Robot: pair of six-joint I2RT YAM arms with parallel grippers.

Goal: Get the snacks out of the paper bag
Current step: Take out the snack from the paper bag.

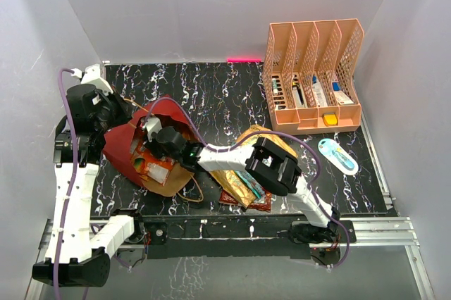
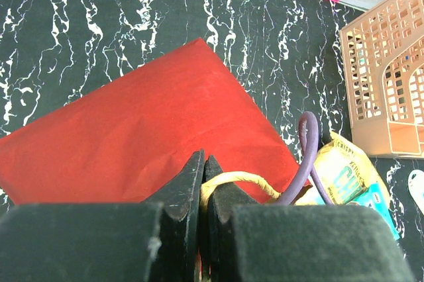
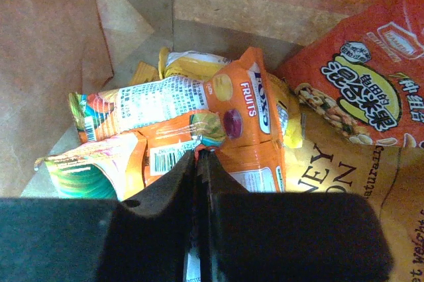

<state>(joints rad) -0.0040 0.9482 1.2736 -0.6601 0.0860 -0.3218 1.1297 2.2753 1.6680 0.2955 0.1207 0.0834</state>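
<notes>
At the far left, the left gripper has its fingers pressed together on a twisted handle of the bag, which loops out just beside them. The bag lies on its side on the table, dark red side up and brown mouth facing right. The right arm reaches across from the right into that mouth. Inside, the right gripper has its fingers almost touching, with the tips against an orange packet. Whether they pinch its edge cannot be told. A green packet lies left of the orange one. To the right are a red packet printed with nuts and a brown packet, both leaning on the bag wall. Right of the bag, under the right arm, a pile of gold, red and teal packets lies on the table, outside the bag. A yellow packet is just behind it. Further right, at the back, stands a peach organiser with small items in its slots. Near its front, a white-and-blue oval packet lies flat on the table.
</notes>
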